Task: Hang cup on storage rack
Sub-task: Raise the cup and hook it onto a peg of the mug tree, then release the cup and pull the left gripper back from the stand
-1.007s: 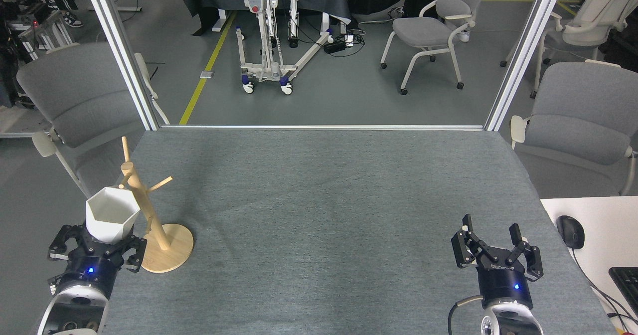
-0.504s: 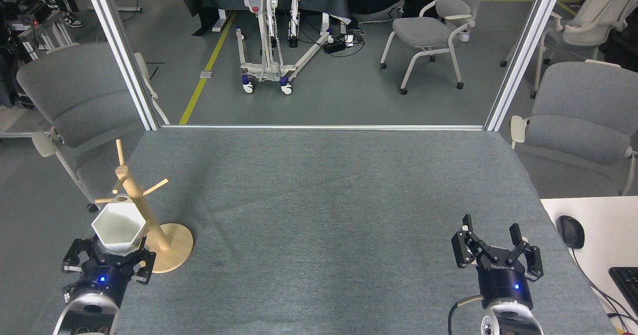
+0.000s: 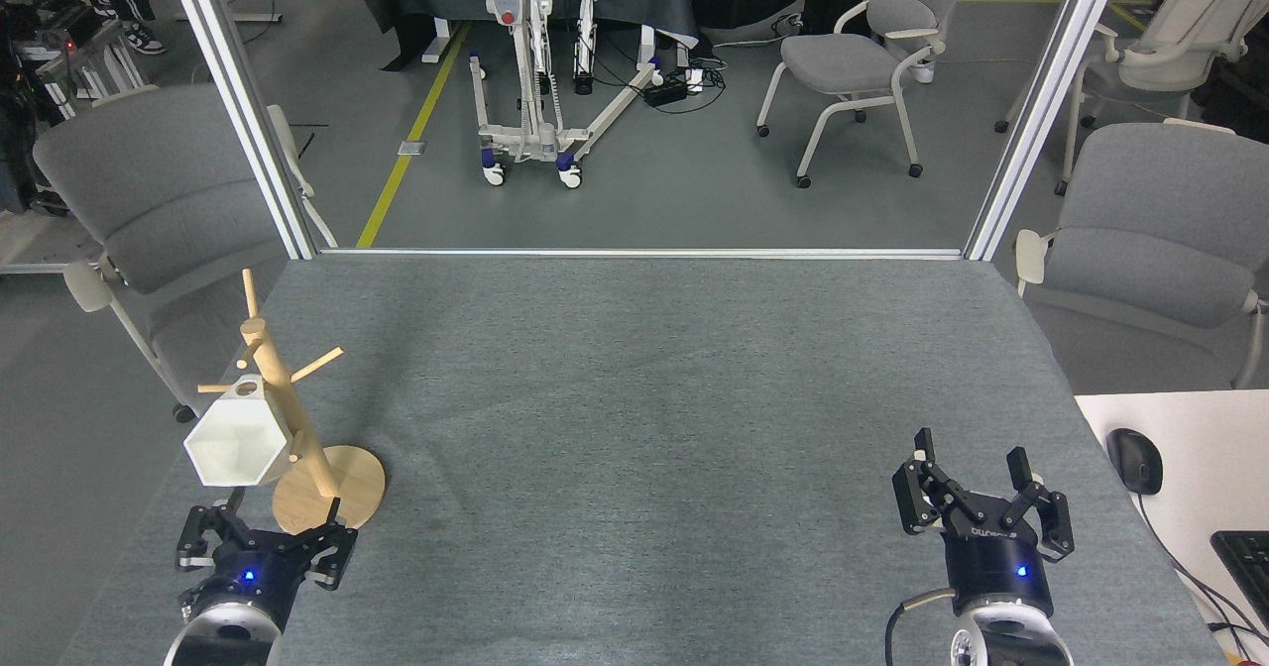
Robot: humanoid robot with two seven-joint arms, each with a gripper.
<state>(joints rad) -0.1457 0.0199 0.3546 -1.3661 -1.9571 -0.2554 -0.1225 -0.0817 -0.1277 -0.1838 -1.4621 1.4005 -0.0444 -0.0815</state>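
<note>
The white faceted cup (image 3: 236, 445) hangs on the left side of the wooden storage rack (image 3: 284, 418), its hexagonal mouth tipped toward me. Its handle tab sits up at a left-pointing peg. The rack stands upright on its round base (image 3: 342, 488) near the table's front left corner. My left gripper (image 3: 266, 534) is below the cup, nearer me and apart from it, open and holding nothing. My right gripper (image 3: 977, 493) rests open and empty at the front right.
The grey felt table (image 3: 644, 398) ends close to the rack's left. Grey chairs (image 3: 149, 200) stand beside both sides. A white desk (image 3: 1190, 468) with a mouse and a keyboard adjoins the front right corner.
My left gripper let go of the cup and drew back toward me and to the right. The cup now hangs tilted on the rack. The right gripper barely shifted.
</note>
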